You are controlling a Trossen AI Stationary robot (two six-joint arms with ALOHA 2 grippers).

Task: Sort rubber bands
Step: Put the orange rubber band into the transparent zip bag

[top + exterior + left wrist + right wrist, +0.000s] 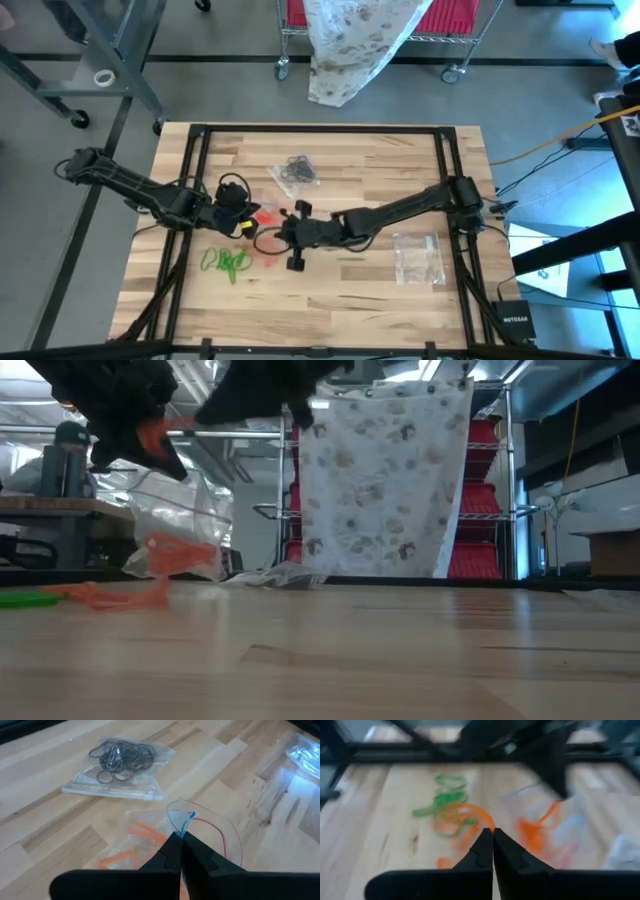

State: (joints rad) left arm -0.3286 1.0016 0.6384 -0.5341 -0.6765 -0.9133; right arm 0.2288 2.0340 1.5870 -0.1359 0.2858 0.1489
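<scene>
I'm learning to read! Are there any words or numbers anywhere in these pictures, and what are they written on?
"NETGEAR": small pale letters on the black box at the table's near right corner, only just readable.
White tag at the right edge of the overhead view: dark marks, too small to read.
Plastic bags, rubber bands and grippers: no writing to be seen.

Green [226, 262], orange [470, 822], black rubber bands [297, 172]

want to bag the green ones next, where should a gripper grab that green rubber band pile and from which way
Judging by its pose, take the green rubber bands at the tangled middle of the clump, coming straight down from above. They lie flat and thin on the table, so a side approach would likely slide over them. The orange bands overlap one edge, so pinch on the side away from them.
</scene>
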